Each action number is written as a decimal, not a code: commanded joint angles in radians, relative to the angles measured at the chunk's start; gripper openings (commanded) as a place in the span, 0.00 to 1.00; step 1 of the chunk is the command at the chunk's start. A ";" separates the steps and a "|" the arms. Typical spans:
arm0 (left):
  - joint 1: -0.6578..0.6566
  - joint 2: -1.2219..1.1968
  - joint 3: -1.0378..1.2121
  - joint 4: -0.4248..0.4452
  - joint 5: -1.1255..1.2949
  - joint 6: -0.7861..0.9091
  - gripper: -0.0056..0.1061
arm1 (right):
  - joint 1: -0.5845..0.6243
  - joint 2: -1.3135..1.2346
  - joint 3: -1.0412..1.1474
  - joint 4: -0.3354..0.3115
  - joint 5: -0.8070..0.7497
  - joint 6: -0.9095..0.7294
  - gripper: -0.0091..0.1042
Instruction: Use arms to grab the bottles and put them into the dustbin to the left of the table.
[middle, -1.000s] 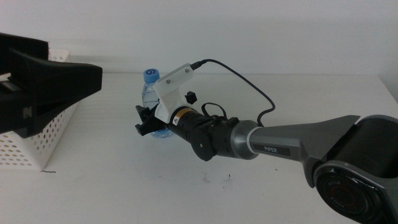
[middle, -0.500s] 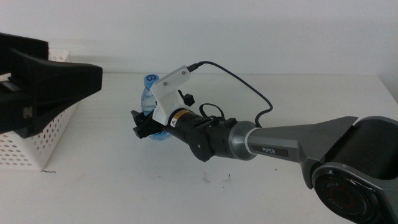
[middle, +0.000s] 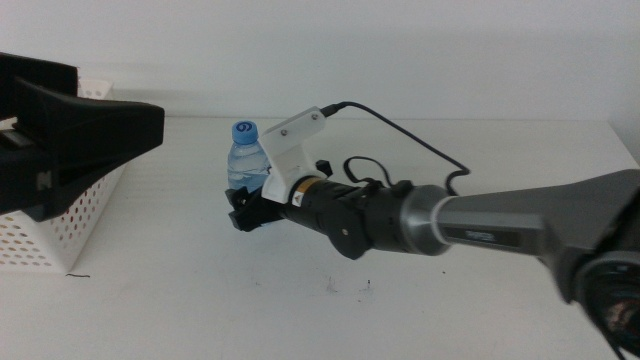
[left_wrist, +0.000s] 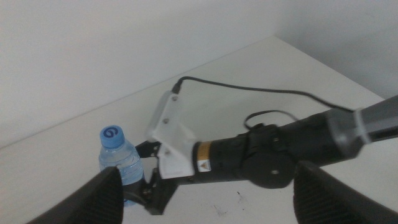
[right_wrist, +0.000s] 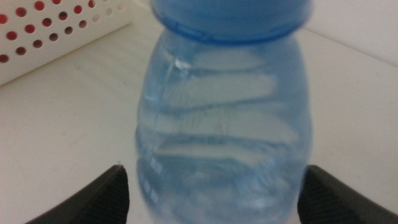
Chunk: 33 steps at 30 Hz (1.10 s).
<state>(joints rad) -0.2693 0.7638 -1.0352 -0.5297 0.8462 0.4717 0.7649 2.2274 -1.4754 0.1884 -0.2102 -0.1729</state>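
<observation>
A small clear water bottle (middle: 245, 158) with a blue cap stands upright on the white table (middle: 180, 310). My right gripper (middle: 244, 212) reaches in from the right, low at the bottle's base. In the right wrist view the bottle (right_wrist: 224, 124) fills the picture. The right gripper (right_wrist: 214, 186) is open, one jaw close on each side of the bottle, with a thin gap on one side. My left gripper (middle: 100, 130) hangs open at the left above the dustbin (middle: 50, 240). Its wrist view looks down on the bottle (left_wrist: 121, 155) and the right gripper (left_wrist: 146, 190).
The dustbin is a white perforated basket at the table's left edge; something red shows through the holes of the dustbin (right_wrist: 43, 31). A black cable (middle: 400, 125) loops over the right arm's wrist. A few dark specks (middle: 345, 288) lie on the table.
The right arm has shifted a little at the same height, keeping its gripper at the bottle. The bottle still stands in about the same spot. The left arm has not moved.
</observation>
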 joint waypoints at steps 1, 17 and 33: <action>-0.007 -0.004 0.006 -0.002 -0.014 -0.005 0.89 | 0.002 -0.059 0.063 -0.003 -0.017 -0.002 0.82; -0.007 -0.004 0.006 -0.002 -0.014 -0.005 0.89 | 0.002 -0.626 0.389 0.027 0.277 0.000 0.82; -0.007 -0.004 0.006 -0.002 -0.014 -0.005 0.89 | -0.043 -1.147 0.407 0.000 0.743 -0.002 0.82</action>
<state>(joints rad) -0.2693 0.7638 -1.0352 -0.5297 0.8462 0.4717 0.7369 1.1178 -1.0729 0.2054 0.4741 -0.1690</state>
